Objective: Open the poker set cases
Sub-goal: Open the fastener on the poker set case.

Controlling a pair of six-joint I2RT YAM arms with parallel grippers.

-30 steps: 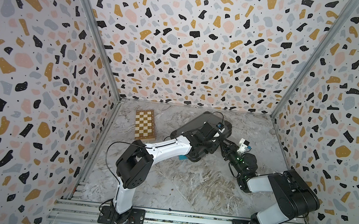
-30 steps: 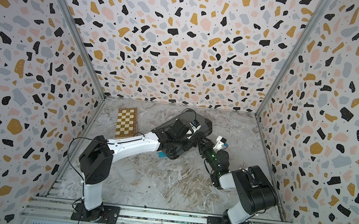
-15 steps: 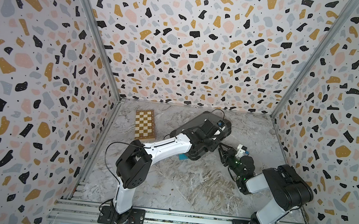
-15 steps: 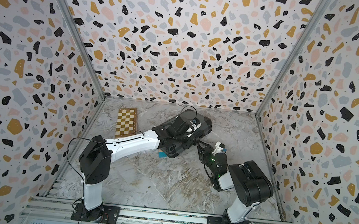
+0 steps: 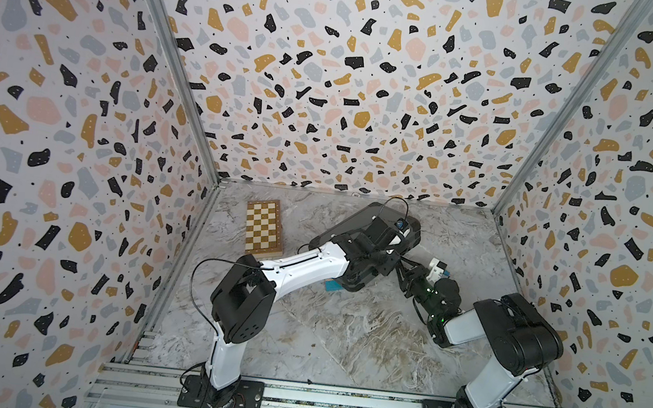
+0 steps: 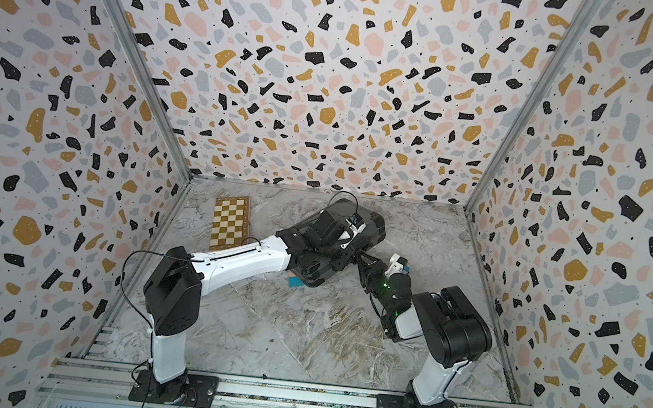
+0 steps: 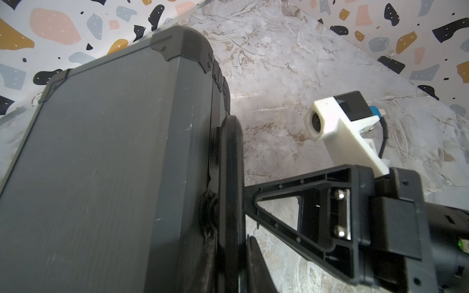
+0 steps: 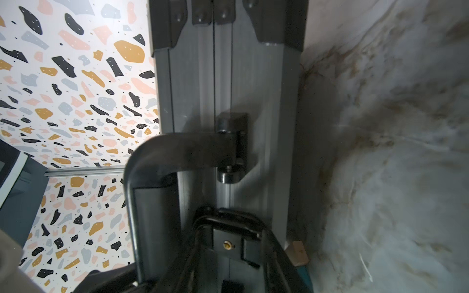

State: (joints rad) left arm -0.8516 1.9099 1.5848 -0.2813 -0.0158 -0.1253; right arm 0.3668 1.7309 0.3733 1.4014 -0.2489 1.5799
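- Your left arm (image 5: 301,267): base at front rail, elbow raised, white forearm stretched forward and rightward, wrist bent down.
- Your left gripper (image 5: 385,256): jaws closed tight.
- Your right arm (image 5: 465,332): elbow folded low, forearm angled forward and leftward.
- Your right gripper (image 5: 404,266): jaws partly apart, tips just beside left gripper, wrist camera (image 5: 436,268) on upper side.

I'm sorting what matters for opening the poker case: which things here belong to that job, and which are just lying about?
Job: poker case, its handle in the shut left pincer, its latch at the right pincer.
Lying about: chessboard box, small blue object by the case's corner.
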